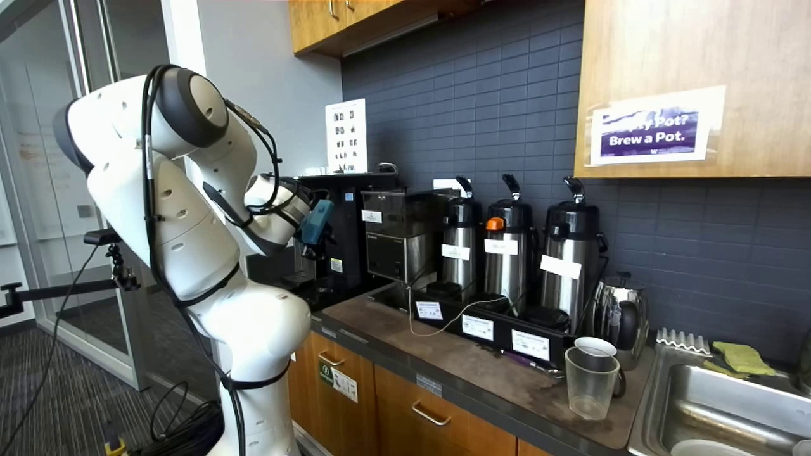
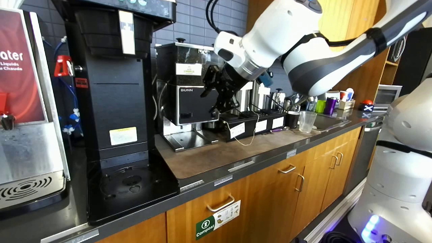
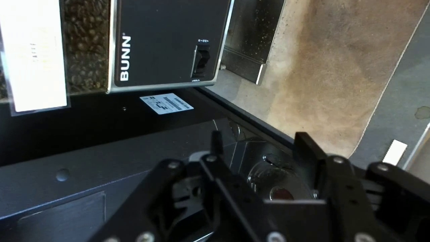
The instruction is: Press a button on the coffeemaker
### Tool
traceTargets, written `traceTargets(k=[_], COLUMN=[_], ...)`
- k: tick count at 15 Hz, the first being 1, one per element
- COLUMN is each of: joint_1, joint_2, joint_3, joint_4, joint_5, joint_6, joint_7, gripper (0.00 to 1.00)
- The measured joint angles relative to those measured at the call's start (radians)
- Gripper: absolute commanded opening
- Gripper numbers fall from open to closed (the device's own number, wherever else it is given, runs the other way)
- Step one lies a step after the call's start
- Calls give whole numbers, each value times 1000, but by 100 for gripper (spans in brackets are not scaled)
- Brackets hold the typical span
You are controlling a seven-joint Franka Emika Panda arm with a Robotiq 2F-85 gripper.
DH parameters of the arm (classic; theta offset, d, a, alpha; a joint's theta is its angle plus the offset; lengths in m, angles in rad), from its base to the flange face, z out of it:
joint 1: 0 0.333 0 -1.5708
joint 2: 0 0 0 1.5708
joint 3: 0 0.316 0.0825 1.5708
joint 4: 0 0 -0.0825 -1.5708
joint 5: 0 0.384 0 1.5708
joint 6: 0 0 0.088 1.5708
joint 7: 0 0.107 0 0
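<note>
The coffeemaker is a tall black boxy machine; it shows in both exterior views. Several round light marks sit on its front top panel, cut by the picture's upper edge. In the wrist view its dark side and base fill the lower left. My gripper is open and empty, with its fingers spread over the coffeemaker's dark base area. In an exterior view the gripper hangs in front of the grinder, right of the coffeemaker, apart from it. In an exterior view the gripper is partly hidden by the teal wrist camera.
A BUNN coffee grinder with a rocker switch stands beside the coffeemaker. Several pump pots stand behind a black tray. A red hot-water dispenser is on the coffeemaker's far side. A clear cup stands by the sink.
</note>
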Motion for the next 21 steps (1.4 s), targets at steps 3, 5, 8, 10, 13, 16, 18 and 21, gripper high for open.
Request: traceTargets(k=[3, 5, 8, 10, 13, 16, 18, 21], joint_1=[-56, -92, -145, -180, -237, -292, -324, -360], joint_2=[38, 63, 100, 119, 145, 174, 197, 238], joint_3=[18, 29, 44, 59, 90, 121, 140, 164], joint_4=[26, 44, 68, 84, 109, 137, 154, 178], joint_5=[-42, -66, -106, -138, -200, -269, -313, -381], joint_6=[37, 57, 85, 100, 118, 130, 134, 134], joint_7=[10, 12, 23, 48, 103, 170, 215, 286], gripper=[6, 0, 0, 0, 0, 0, 0, 0])
